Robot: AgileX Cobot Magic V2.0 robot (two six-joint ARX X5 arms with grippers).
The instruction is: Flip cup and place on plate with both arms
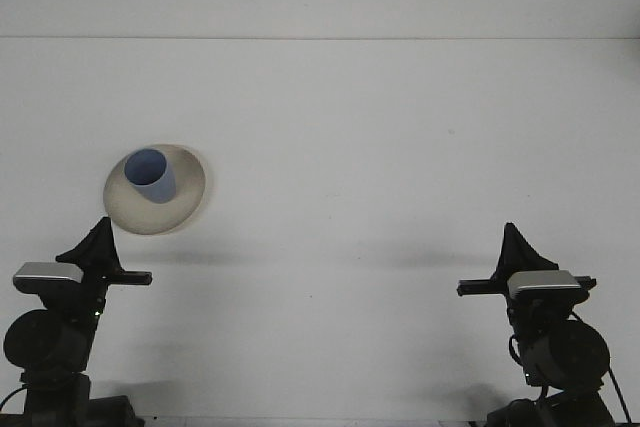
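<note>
A blue cup (151, 175) stands upright, mouth up, on a beige plate (185, 202) at the left of the white table. My left gripper (99, 239) sits low at the bottom left, just in front of the plate and apart from it, holding nothing that I can see. My right gripper (514, 244) is at the bottom right, far from the cup and plate. Both grippers appear from behind as dark wedge shapes above their wrist cameras.
The white table (380, 147) runs back to a pale wall along the top. Nothing other than the plate and cup stands on it. Both arm bases occupy the bottom corners.
</note>
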